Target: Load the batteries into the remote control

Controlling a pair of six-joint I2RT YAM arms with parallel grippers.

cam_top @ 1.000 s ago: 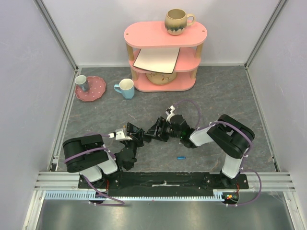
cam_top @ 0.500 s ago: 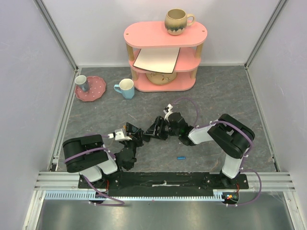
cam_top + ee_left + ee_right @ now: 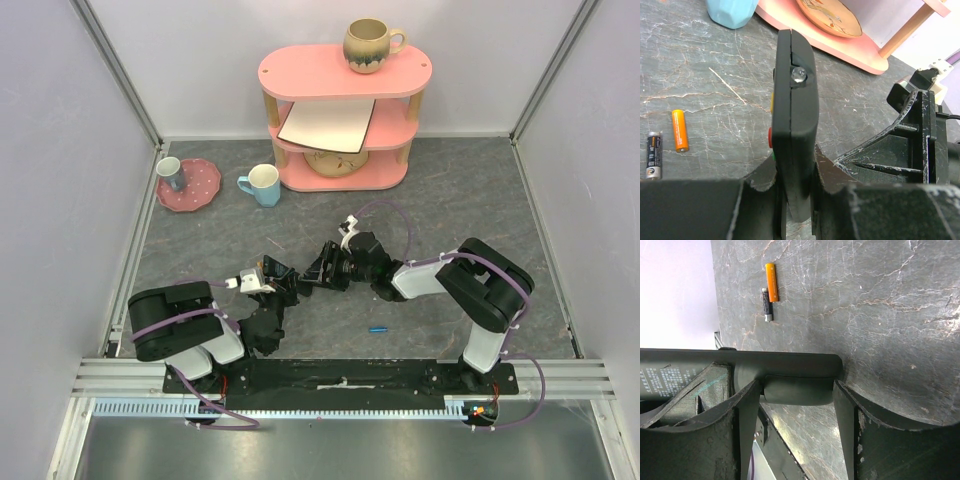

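Note:
My left gripper (image 3: pixel 795 170) is shut on the remote control (image 3: pixel 795 100), a slim black bar held edge-on above the table with coloured buttons on its left face. My right gripper (image 3: pixel 796 390) meets it from the other side, and its fingers (image 3: pixel 747 405) press on both sides of a rounded bulge on the remote control (image 3: pixel 785 362). An orange battery (image 3: pixel 680 130) and a dark battery (image 3: pixel 653 155) lie side by side on the table, also seen as the orange battery (image 3: pixel 771 282) and dark battery (image 3: pixel 766 304). A thin blue cylinder (image 3: pixel 377 328) lies near the front edge. Both grippers meet at mid-table (image 3: pixel 300 280).
A pink three-tier shelf (image 3: pixel 345 70) stands at the back with a mug on top, a flat board and a patterned dish. A light-blue cup (image 3: pixel 263 185) and a red dotted plate (image 3: pixel 190 185) holding a small cup sit at the back left. Grey walls enclose the table.
My right gripper has slid a little to the left toward the left gripper and its jaws have narrowed onto the remote's end. The left gripper has stayed still.

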